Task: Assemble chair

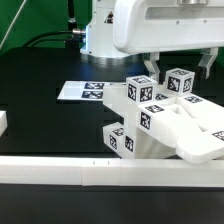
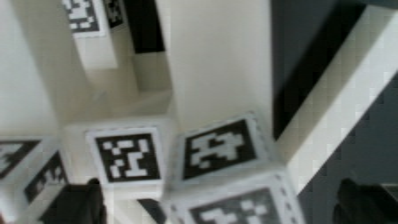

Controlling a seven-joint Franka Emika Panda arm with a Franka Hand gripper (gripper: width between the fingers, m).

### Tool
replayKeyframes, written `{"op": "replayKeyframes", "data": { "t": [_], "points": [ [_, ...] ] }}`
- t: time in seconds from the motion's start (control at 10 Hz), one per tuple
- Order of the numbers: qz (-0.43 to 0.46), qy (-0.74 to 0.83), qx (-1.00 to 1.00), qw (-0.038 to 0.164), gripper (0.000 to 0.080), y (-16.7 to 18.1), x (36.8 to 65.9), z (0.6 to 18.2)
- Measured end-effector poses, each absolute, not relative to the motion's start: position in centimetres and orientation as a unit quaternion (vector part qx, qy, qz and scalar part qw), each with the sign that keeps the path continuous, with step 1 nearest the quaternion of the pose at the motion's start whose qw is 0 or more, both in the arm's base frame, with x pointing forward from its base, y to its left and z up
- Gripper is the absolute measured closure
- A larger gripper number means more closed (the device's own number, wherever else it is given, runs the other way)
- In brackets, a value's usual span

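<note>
The chair (image 1: 165, 125) is a cluster of chunky white tagged parts at the exterior view's right: a flat slab lying tilted, with notched blocks and posts on and beside it. My gripper (image 1: 180, 66) hangs just above the cluster, jaws spread either side of an upright tagged post (image 1: 180, 83). In the wrist view the dark fingertips (image 2: 80, 200) stand apart at both sides of a tagged block end (image 2: 249, 200), with gaps showing, so my gripper (image 2: 222, 206) is open and empty. More tagged chair faces (image 2: 128, 158) lie beyond.
The marker board (image 1: 85, 90) lies flat on the black table behind the chair's left side. A long plain white rail (image 1: 90, 172) runs along the front edge. A small white block (image 1: 3, 122) sits at the far left.
</note>
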State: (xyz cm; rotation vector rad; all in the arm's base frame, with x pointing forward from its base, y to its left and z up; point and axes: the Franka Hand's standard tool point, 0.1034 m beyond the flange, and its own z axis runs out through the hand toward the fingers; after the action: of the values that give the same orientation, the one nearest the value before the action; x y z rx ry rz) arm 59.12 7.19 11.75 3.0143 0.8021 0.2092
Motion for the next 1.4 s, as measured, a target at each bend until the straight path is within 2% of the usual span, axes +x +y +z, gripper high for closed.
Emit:
{"op": "replayKeyframes", "data": {
  "t": [0.1,0.2,0.3,0.4,1.4],
  "points": [
    [0.067,0.250,0.966,0.007,0.0191,7.20,59.12,11.75],
    [0.067,0.249,0.966,0.007,0.0367,7.20,59.12,11.75],
    [0.067,0.241,0.968,0.007,0.0367,7.19,59.12,11.75],
    [0.067,0.241,0.968,0.007,0.0517,7.18,59.13,11.75],
    [0.068,-0.068,0.995,-0.016,0.0515,7.21,59.22,11.82]
  ]
}}
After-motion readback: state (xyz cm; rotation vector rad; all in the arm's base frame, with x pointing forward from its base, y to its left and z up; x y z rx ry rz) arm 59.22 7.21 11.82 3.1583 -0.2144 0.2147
